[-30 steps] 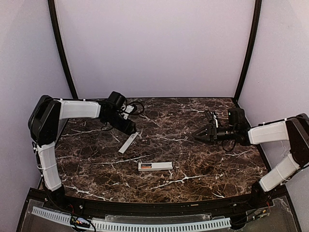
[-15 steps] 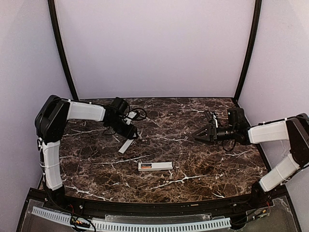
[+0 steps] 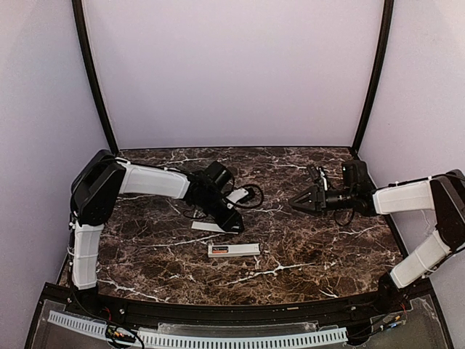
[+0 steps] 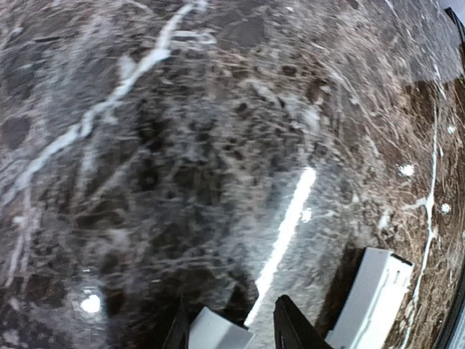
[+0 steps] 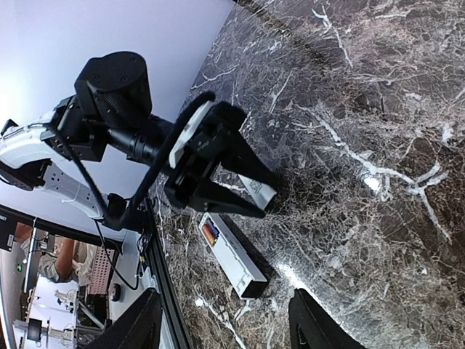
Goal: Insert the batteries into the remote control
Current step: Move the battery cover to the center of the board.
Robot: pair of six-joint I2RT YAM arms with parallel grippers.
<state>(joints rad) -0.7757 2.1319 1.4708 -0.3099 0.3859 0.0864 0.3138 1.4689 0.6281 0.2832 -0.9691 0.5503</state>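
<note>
With your left claw [image 3: 233,223] half-spread astride the cover strip [image 3: 206,227], not yet clamped, and your right claw [image 3: 299,203] released and empty at 3 o'clock, centre the strip before closing, clear of the remote control [image 3: 234,250] lying on the surface [image 3: 312,254] at 6 o'clock of the left claw.

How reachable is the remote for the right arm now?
Probably yes: the right pincer hangs open, and nothing lies between it and the remote. The left pincer sits close beyond the remote, so crowding is possible.
</note>
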